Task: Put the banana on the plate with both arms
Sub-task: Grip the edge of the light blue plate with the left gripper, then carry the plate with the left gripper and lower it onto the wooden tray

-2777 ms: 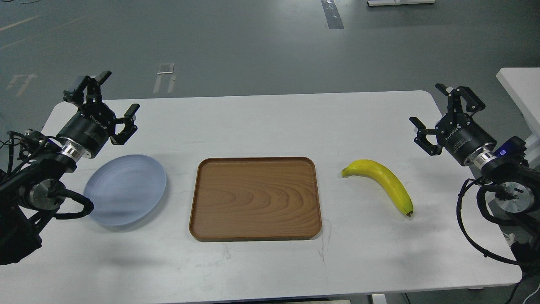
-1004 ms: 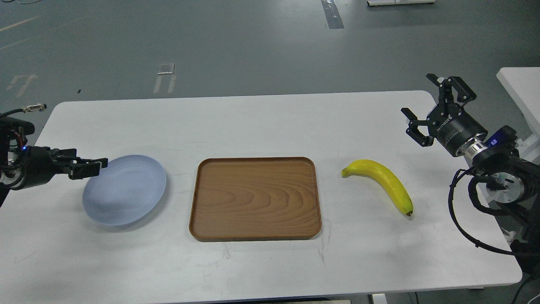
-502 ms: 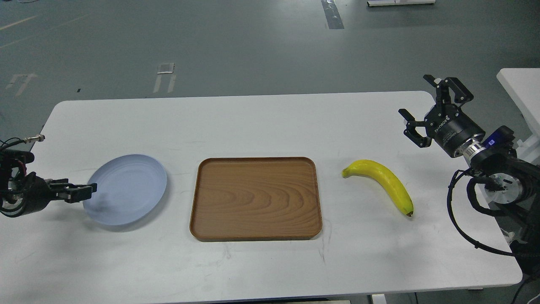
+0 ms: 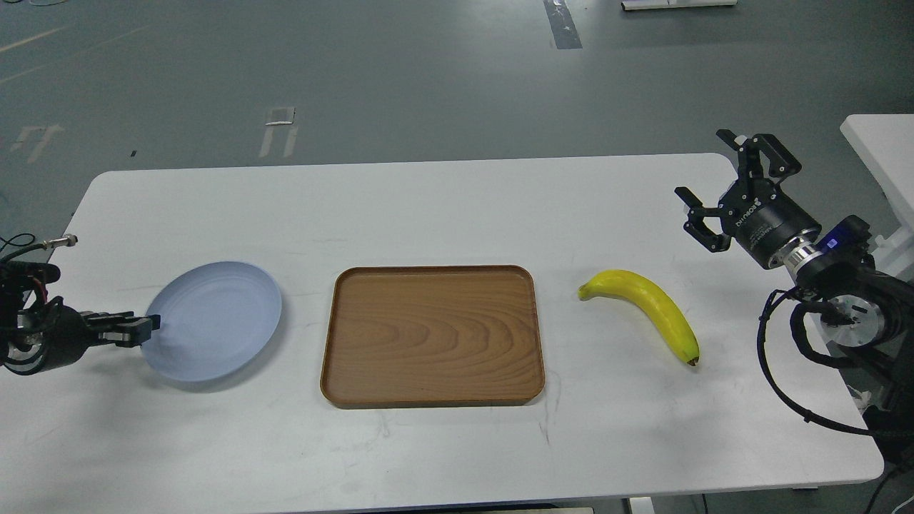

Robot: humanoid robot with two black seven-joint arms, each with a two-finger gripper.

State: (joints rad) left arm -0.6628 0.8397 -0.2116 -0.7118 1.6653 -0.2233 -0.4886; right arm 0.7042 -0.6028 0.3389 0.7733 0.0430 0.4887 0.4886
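The yellow banana (image 4: pixel 653 305) lies on the white table, right of the tray, stem to the left and dark tip toward the front. The pale blue-grey plate (image 4: pixel 218 321) lies flat, left of the tray. My left gripper (image 4: pixel 143 330) is low at the plate's left rim, its fingers seen edge-on, touching or just at the rim. My right gripper (image 4: pixel 701 163) is open and empty, raised above the table behind and to the right of the banana.
A rectangular brown wooden tray (image 4: pixel 432 335) lies between plate and banana at the table's middle. The white table (image 4: pixel 457 207) has a bare back strip and front strip. Another white table edge (image 4: pixel 882 143) stands at the far right.
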